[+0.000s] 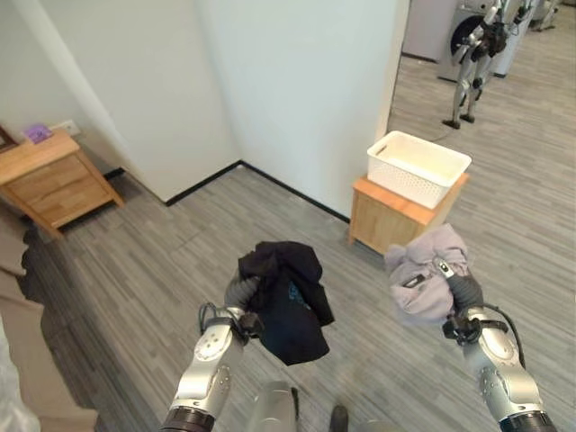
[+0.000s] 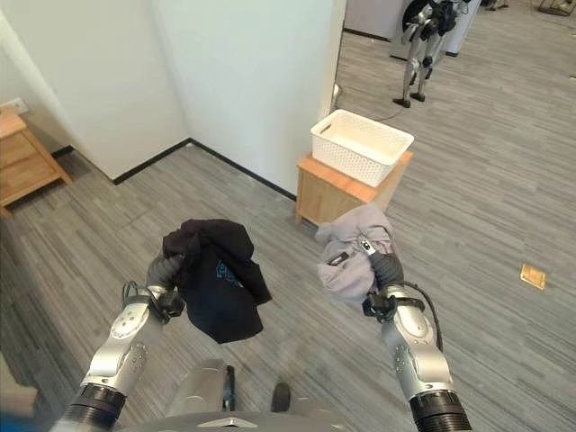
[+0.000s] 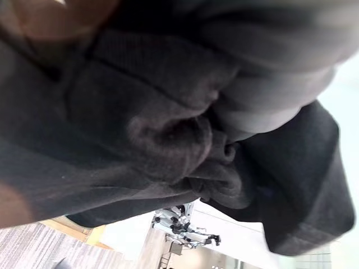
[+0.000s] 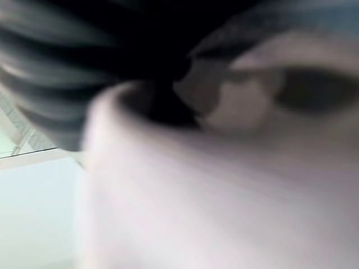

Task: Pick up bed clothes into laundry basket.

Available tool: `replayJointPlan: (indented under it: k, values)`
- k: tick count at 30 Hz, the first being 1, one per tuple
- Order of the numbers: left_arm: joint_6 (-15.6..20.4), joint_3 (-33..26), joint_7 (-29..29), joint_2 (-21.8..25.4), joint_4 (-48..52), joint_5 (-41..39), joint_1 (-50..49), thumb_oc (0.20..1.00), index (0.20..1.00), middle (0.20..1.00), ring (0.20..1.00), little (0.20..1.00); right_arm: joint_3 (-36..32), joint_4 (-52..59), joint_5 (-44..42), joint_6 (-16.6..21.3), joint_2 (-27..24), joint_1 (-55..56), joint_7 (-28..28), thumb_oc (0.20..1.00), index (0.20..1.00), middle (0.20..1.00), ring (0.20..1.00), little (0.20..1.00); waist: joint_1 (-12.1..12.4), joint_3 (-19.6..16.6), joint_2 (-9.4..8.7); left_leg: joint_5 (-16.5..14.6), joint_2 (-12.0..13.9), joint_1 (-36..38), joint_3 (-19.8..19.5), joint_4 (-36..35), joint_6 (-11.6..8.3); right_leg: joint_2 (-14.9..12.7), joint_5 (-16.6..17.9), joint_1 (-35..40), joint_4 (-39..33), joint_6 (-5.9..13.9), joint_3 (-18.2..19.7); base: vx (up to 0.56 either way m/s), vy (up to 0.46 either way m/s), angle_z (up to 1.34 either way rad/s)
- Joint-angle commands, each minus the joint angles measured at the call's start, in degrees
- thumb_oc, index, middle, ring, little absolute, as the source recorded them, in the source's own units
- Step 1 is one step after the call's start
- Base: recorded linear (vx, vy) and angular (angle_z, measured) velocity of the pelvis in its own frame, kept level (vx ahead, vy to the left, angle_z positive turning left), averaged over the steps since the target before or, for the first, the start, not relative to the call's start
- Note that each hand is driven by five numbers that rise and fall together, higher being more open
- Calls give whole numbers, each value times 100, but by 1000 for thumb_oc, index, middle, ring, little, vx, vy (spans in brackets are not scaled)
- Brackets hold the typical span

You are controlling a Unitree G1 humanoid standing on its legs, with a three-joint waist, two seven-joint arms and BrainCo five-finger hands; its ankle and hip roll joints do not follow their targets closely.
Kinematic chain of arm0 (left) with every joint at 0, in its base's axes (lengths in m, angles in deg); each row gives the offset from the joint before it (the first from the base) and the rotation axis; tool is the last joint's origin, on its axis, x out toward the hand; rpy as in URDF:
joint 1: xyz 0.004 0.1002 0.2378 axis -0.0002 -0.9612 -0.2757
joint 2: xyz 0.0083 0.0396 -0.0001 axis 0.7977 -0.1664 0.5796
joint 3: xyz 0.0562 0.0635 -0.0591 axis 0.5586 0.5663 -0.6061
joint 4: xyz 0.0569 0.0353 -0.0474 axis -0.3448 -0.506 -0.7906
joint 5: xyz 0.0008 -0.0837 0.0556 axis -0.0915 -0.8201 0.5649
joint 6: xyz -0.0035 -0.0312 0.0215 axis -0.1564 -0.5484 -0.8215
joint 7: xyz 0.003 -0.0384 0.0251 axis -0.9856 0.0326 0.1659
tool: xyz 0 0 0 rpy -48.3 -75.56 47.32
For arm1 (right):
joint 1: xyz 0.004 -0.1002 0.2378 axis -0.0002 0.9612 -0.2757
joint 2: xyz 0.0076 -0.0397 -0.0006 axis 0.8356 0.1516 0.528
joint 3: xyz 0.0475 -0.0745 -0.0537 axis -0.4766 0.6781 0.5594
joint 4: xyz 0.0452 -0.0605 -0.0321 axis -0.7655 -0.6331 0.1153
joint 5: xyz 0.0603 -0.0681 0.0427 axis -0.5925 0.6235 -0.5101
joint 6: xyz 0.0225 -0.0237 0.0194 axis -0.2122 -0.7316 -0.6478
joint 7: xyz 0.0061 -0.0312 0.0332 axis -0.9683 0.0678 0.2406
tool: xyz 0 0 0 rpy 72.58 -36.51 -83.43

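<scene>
Above floor: left hand point(image 1: 241, 292) grips dark garment point(image 1: 290, 306), right hand point(image 2: 382, 267) grips grey garment point(image 2: 349, 247) (basket point(image 1: 418, 167) ahead).

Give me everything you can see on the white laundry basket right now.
The white laundry basket is a rectangular plastic tub with perforated, weave-like walls, a smooth rim and a handle cutout at one short end. It sits upright on a small wooden cabinet beside the white wall's corner, lined up with the cabinet's edges. Its inside looks empty. Neither hand touches it; the held clothes are short of it.
</scene>
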Motion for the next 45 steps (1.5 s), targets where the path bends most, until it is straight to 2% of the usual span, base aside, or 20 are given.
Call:
replayJointPlan:
  k: [1, 2, 6, 7, 8, 9, 10, 11, 16, 18, 21, 25, 30, 33, 35, 36, 39, 40, 41, 45]
  values:
    - [382, -83, -93, 197, 463, -157, 145, 200, 200, 200, 200, 200, -218, 521, -188, 421, -130, -286, 61, 200, 200, 200, 200, 200, 204, -84, -22, 390, -38, 177, -32, 287, 65, -360, -116, 460, -229, 867, 276, 727, 15, -41]
    - [375, -33, -109, 253, 512, 16, 105, 200, 200, 200, 200, 200, -119, 441, 95, 313, -195, -271, 159, 200, 200, 200, 200, 200, 339, -285, 115, 630, -331, 261, 39, -1171, 64, -139, -480, 997, -234, 855, 379, 802, 23, -18]
    - [404, -18, -165, 249, 531, -51, 84, 200, 200, 200, 200, 200, -41, 399, 174, 295, -122, -314, 225, 200, 200, 200, 200, 200, 361, -473, 72, 456, -409, 776, 88, -1491, 261, -245, -615, 975, 93, 937, 427, 477, 68, -41]
    - [395, -52, -92, 288, 546, 2, 134, 200, 200, 200, 200, 200, -18, 327, 232, 297, -60, -320, 267, 200, 200, 200, 200, 200, 377, -539, -34, 158, -474, 1173, 195, -1667, 432, -483, -110, 558, 1425, 1422, 322, 298, 65, -45]
    - [408, -83, -68, 312, 564, -30, 141, 200, 200, 200, 200, 200, 2, 330, 248, 265, -39, -337, 315, 200, 200, 200, 200, 200, 356, -491, -8, 57, -430, 1335, 228, -1708, 497, -534, 248, 147, 2318, 1693, 319, 296, 65, -46]
    - [407, -86, -69, 310, 565, -31, 144, 200, 200, 200, 200, 200, 3, 330, 249, 264, -41, -342, 315, 200, 200, 200, 200, 200, 373, -518, 8, 77, -403, 1295, 244, -1711, 493, -511, 272, 94, 2326, 1687, 338, 131, 64, -36]
    - [439, -88, -37, 345, 589, -73, 195, 200, 200, 200, 200, 200, 20, 334, 330, 211, -8, -353, 385, 200, 200, 200, 200, 200, 175, -286, 213, -10, -204, 1672, 162, -1766, 555, -544, 587, -619, 3391, 1876, 207, 141, 58, -32]
    - [441, -93, -36, 389, 637, -35, 211, 200, 200, 200, 200, 200, 9, 290, 379, 217, 8, -338, 343, 200, 200, 200, 200, 200, 98, -242, 299, -67, -182, 1770, 64, -1793, 587, -552, 402, -835, 3654, 1752, 199, 238, 63, 6]
    - [453, -169, -38, 476, 686, -209, 251, 200, 200, 200, 200, 200, -205, 220, 164, 214, 109, -133, 291, 200, 200, 200, 200, 200, -69, -217, 340, -312, -125, 2201, -432, -1958, 386, -1174, -36, -1081, 1979, 1360, 41, 275, -127, 51]
    - [425, -64, -76, 484, 602, -206, 291, 200, 200, 200, 200, 200, -318, 207, 188, 210, 86, -1, 219, 200, 200, 200, 200, 200, -155, -223, 241, -454, -176, 2307, -768, -2002, 333, -1070, 8, -996, 992, 1410, 588, 290, -202, 92]
    - [456, 42, -114, 467, 549, -130, 349, 200, 200, 200, 200, 200, -428, 279, 179, 222, 66, 115, 219, 200, 200, 200, 200, 200, -190, -317, 88, -547, -163, 2370, -1226, -2070, 240, -1114, 507, -1094, 542, 1669, 1313, 258, -256, 120]
    - [455, -84, -100, 469, 602, -95, 197, 200, 200, 200, 200, 200, -370, 235, 148, 224, 73, 45, 234, 200, 200, 200, 200, 200, -58, -419, 59, -544, -4, 2425, -1329, -2111, 123, -1219, 548, -980, 393, 1686, 804, 170, -248, 57]
    - [436, -144, -128, 381, 610, -274, 135, 200, 200, 200, 200, 200, -283, 288, 86, 208, -137, -107, 302, 200, 200, 200, 200, 200, 45, -430, 34, -236, 422, 2160, -1412, -1948, -178, -959, 254, -614, 171, 1463, 392, 109, -328, 10]
    - [419, -17, -90, 270, 500, -295, 238, 200, 200, 200, 200, 200, -359, 277, 97, 246, -232, -22, 216, 200, 200, 200, 200, 200, -70, -372, 38, -112, 602, 1987, -1206, -1851, -257, -904, 104, -520, 213, 1332, 21, 68, -266, 50]
    - [368, 113, -95, 165, 417, -330, 386, 200, 200, 200, 200, 200, -442, 244, 133, 226, -321, 106, 159, 200, 200, 200, 200, 200, -225, -308, 30, -73, 652, 1862, -567, -1793, -217, -933, 28, -349, 92, 1297, -290, 27, -184, 68]
    - [369, 115, -96, 163, 415, -330, 388, 200, 200, 200, 200, 200, -446, 246, 134, 224, -323, 108, 159, 200, 200, 200, 200, 200, -224, -309, 31, -77, 649, 1859, -567, -1787, -216, -935, 33, -344, 81, 1298, -292, 7, -101, 73]
    - [319, 225, -156, 85, 354, -327, 435, 200, 200, 200, 200, 200, -577, 279, 130, 179, -310, 361, 124, 200, 200, 200, 200, 200, -399, -325, 87, -45, 744, 1845, 313, -1826, -247, -959, -18, -232, -30, 1292, -605, 4, -56, 54]
    - [320, 228, -156, 83, 352, -326, 437, 200, 200, 200, 200, 200, -580, 281, 129, 178, -310, 364, 124, 200, 200, 200, 200, 200, -398, -326, 89, -48, 746, 1840, 310, -1818, -250, -957, -15, -229, -36, 1290, -608, -52, 16, 42]
    - [299, 317, -153, 80, 282, -250, 569, 200, 200, 200, 200, 200, -683, 250, 36, 209, -284, 441, 53, 200, 200, 200, 200, 200, -555, -313, 78, -14, 843, 1756, 960, -1542, -256, -1038, -7, -235, -58, 1276, -822, -48, 13, 37]
    - [334, 380, -131, 78, 248, -240, 792, 200, 200, 200, 200, 200, -719, 270, 36, 192, -262, 554, 81, 200, 200, 200, 200, 200, -676, -300, 98, -267, 740, 1660, 1298, -1252, -238, -1174, 9, -241, -34, 1301, -1098, -35, 65, 65]
